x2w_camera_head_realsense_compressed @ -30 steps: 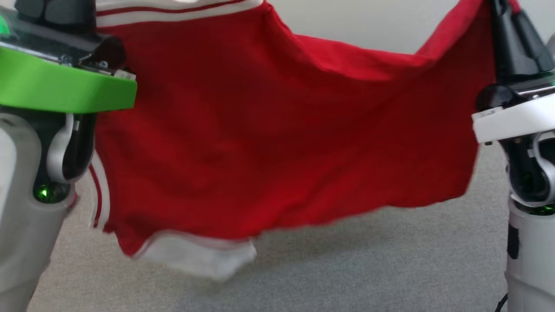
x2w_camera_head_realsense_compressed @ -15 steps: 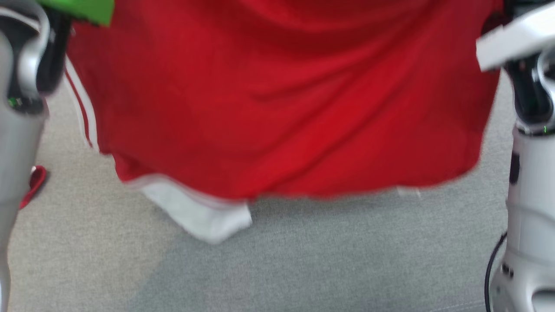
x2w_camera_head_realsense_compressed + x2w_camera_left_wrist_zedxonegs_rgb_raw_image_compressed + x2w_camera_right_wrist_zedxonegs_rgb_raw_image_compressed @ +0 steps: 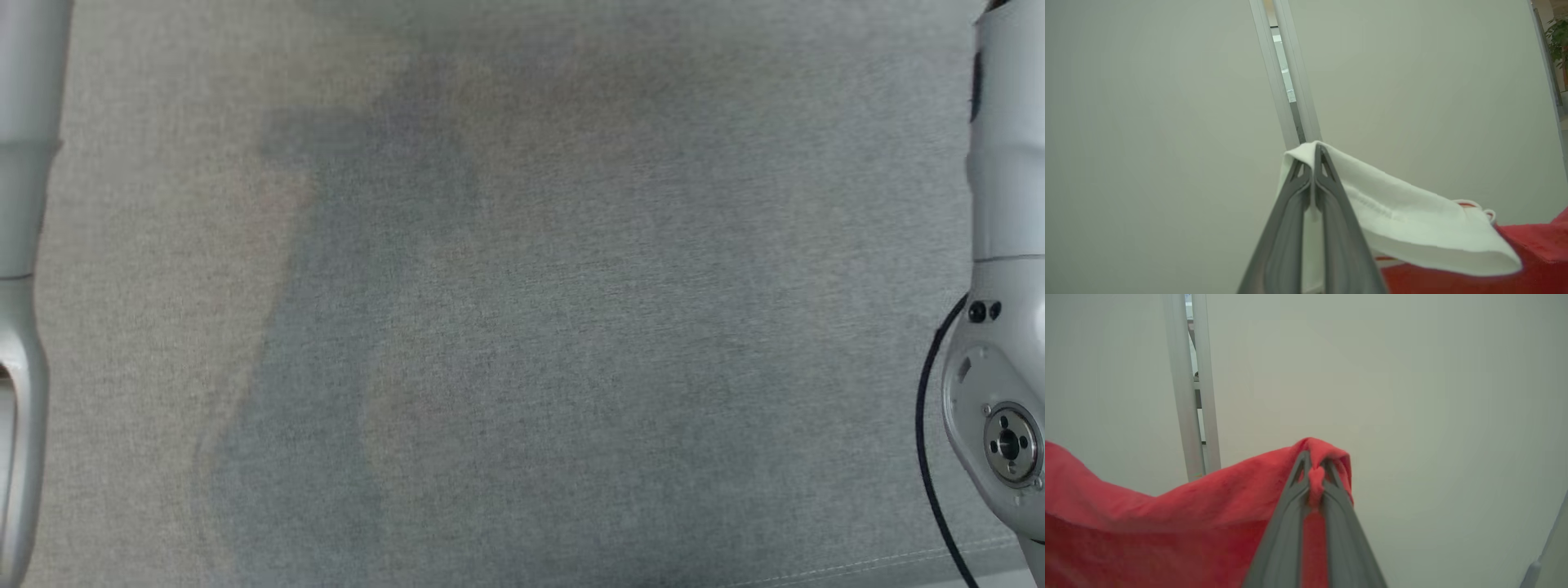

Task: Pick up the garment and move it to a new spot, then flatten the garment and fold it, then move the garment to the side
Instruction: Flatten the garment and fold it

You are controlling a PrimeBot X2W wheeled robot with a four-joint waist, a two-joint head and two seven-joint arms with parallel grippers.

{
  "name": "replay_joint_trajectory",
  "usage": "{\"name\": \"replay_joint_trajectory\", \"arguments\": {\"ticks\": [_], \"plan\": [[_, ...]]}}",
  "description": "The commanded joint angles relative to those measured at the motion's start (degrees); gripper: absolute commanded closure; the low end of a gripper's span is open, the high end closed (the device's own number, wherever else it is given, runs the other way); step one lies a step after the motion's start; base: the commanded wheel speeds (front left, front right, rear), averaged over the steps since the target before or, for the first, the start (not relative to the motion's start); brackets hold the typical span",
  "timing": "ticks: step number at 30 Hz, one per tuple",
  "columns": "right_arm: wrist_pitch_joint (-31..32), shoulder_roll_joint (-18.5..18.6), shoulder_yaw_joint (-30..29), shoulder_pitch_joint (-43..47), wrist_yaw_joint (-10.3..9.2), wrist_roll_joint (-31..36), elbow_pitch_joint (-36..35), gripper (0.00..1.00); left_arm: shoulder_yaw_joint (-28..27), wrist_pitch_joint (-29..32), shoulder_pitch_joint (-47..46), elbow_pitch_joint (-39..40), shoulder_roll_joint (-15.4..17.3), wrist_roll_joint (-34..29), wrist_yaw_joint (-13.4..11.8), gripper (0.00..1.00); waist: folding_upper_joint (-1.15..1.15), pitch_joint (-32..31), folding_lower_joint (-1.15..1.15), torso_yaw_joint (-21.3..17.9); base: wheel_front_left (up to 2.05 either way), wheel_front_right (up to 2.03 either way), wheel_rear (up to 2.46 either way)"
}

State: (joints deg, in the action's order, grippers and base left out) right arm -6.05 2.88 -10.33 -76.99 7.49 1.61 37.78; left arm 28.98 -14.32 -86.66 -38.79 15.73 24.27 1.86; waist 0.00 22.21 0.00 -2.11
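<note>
Garment (image 3: 1167, 522) is being held up, its long axis being stretched left to right between both arms; its white-trimmed end is being clamped by the left gripper (image 3: 1315, 153), its red end by the right gripper (image 3: 1316, 467).

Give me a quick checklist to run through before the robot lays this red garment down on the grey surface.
1. Left hand grip on the white band of the red and white fabric garment: ok, shut on it.
2. Right hand grip on the garment's red edge: ok, cloth pinched between its fingers.
3. Garment's lower hem clear of the grey woven surface: cannot tell.
4. Landing area flat: ok, smooth in the head view.
5. Thin black cable beside the right forearm free of snagging: cannot tell.
</note>
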Motion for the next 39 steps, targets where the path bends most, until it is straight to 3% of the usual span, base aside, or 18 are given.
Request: {"name": "replay_joint_trajectory", "arguments": {"ticks": [1,9,14,19,27,39], "plan": [[-1.67,0.09,0.02,-0.03,-0.02,1.05,3.11,1.0,-0.39,-0.53,0.51,-1.53,-0.58,0.5,0.68,1.0,0.0,4.49,0.0,2.58,0.0,0.0,0.0],[-8.13,0.1,-1.02,1.55,-0.02,1.61,17.67,1.0,-5.71,-0.86,11.7,1.49,-3.17,1.16,3.28,1.0,0.0,9.32,0.0,3.77,0.0,0.0,0.0],[-9.12,0.14,2.52,4.4,-0.03,-1.81,19.73,1.0,-10.45,-0.87,21.94,8.67,-3.48,0.73,4.57,1.0,0.0,9.41,0.0,3.45,0.0,0.0,0.0],[-9.15,0.14,5.94,11.28,-0.03,-7.46,14.31,1.0,-15.36,-0.86,33.44,17.36,-3.49,0.09,5.22,1.0,0.0,7.94,0.0,2.64,0.0,0.0,0.0],[-9.18,0.14,9.55,24.0,-0.03,-15.41,5.27,1.0,-18.63,-0.82,51.14,29.07,-4.55,-1.84,5.62,1.0,0.0,2.41,0.0,2.13,0.0,0.0,0.0],[-8.32,0.19,7.86,47.35,-0.03,-17.47,-10.22,1.0,-19.48,-0.82,75.85,40.86,-7.63,-1.39,5.6,1.0,0.0,-9.14,0.0,3.93,0.0,0.0,0.0]]}}
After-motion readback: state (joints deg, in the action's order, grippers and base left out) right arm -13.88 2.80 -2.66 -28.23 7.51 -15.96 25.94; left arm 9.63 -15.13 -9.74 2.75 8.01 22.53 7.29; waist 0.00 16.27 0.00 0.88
